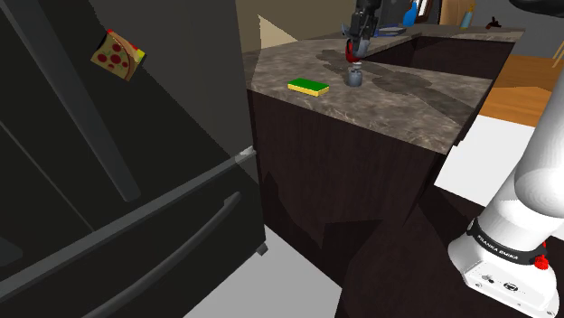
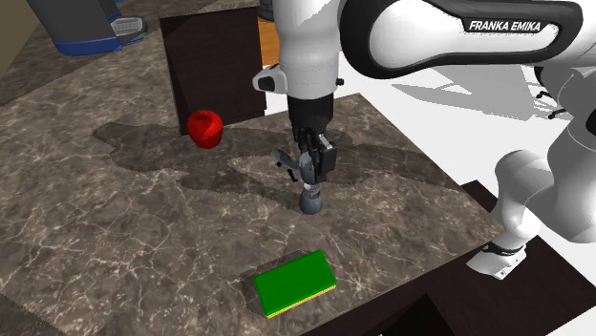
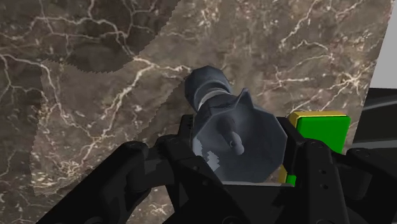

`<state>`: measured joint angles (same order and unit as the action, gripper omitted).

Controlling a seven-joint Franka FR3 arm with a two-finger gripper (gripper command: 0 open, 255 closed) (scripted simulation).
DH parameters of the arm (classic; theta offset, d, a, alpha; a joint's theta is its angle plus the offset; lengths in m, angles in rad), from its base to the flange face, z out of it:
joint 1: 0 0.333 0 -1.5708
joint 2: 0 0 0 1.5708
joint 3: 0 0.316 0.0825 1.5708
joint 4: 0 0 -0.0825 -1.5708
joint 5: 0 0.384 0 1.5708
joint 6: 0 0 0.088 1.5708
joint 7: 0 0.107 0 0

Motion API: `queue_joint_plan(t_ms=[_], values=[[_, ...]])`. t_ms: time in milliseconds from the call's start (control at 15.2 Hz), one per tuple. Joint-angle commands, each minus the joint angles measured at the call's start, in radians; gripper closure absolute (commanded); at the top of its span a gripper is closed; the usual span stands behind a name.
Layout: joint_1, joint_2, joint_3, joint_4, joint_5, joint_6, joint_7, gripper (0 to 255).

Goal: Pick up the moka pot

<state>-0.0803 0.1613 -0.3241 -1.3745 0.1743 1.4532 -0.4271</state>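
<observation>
the pincer [image 2: 312, 175] pinches the pot [image 2: 311, 199] by the sides of its open top, mid-frame on the table [image 2: 115, 239]; gripped so high, it could tilt and slip out when lifted

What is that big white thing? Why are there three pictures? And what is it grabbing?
The big white thing is a robot arm. At its end is a black gripper, like a hand with two fingers. One picture looks from beside the robot, one looks down over the stone counter, and one comes from a camera on the hand itself. On the counter are a red apple, a green sponge and a small grey moka pot, which is a coffee maker. The gripper is shut on the pot's top.
</observation>
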Motion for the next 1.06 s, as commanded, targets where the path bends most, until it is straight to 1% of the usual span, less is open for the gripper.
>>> queue_joint_plan(t_ms=[0, 462, 858, 990], values=[[-0.003, 0.008, -0.001, 0.031, 0.003, -0.025, 0.0, 255], [-0.022, 0.063, -0.006, 0.203, 0.025, -0.145, 0.005, 255], [-0.054, 0.14, -0.009, 0.403, 0.058, -0.271, 0.01, 255], [-0.055, 0.142, -0.009, 0.408, 0.059, -0.274, 0.01, 255]])
